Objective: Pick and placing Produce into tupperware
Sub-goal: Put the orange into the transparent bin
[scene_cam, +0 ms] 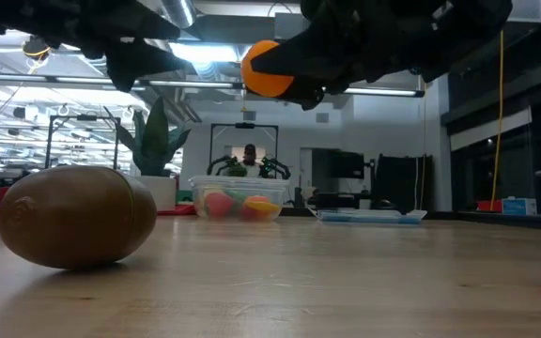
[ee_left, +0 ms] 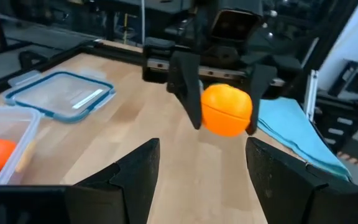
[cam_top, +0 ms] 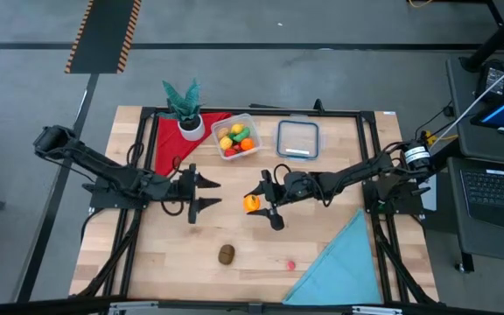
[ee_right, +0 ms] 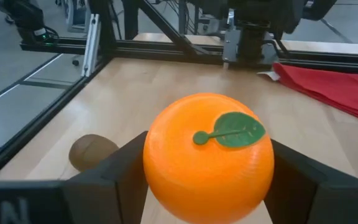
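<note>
**Right gripper holds a toy orange above the table**

The right gripper is closed around a toy orange, one finger on each side, holding it clear of the wooden table. Facing it, near but apart, the left gripper hovers with fingers spread and nothing between them. Beyond the held orange sits the clear tupperware, already containing several pieces of produce. A brown toy fruit lies on the table near the right gripper.
</note>
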Action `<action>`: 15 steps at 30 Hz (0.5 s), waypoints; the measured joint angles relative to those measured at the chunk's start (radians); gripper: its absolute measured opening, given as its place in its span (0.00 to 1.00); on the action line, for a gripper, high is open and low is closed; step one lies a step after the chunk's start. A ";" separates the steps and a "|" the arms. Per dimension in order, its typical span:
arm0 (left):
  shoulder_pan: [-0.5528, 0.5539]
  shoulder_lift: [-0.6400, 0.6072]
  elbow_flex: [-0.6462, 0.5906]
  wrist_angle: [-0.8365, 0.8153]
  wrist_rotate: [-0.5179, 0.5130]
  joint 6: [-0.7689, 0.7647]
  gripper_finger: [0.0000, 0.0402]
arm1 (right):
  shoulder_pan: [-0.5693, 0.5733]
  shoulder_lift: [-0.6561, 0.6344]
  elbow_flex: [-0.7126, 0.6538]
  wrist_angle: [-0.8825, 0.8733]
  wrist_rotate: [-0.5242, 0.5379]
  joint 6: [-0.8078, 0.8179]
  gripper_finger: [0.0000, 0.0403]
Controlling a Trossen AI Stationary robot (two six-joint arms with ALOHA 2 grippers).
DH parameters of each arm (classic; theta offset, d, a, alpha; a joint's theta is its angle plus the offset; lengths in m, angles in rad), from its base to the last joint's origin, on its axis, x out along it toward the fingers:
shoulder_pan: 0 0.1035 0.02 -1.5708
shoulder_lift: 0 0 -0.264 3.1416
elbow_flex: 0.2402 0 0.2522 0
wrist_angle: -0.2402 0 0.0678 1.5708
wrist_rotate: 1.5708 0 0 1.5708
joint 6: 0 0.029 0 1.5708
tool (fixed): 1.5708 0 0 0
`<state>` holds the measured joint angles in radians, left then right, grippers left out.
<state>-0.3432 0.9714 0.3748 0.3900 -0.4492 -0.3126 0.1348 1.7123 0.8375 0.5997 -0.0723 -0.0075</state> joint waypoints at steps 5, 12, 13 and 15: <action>0.010 0.000 0.000 0.027 0.000 -0.051 0.57 | -0.007 0.000 0.000 -0.002 0.000 -0.013 0.60; 0.012 0.000 0.000 0.031 0.002 -0.062 0.57 | -0.007 0.000 0.000 -0.004 0.000 -0.033 0.60; 0.016 0.000 0.000 0.031 0.001 -0.074 0.57 | -0.007 0.000 0.000 -0.003 0.000 -0.040 0.60; 0.027 0.002 0.000 0.032 0.002 -0.106 0.57 | -0.007 0.000 0.000 -0.004 0.000 -0.052 0.60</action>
<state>-0.3162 0.9734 0.3752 0.4217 -0.4477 -0.4188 0.1280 1.7123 0.8375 0.5961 -0.0723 -0.0593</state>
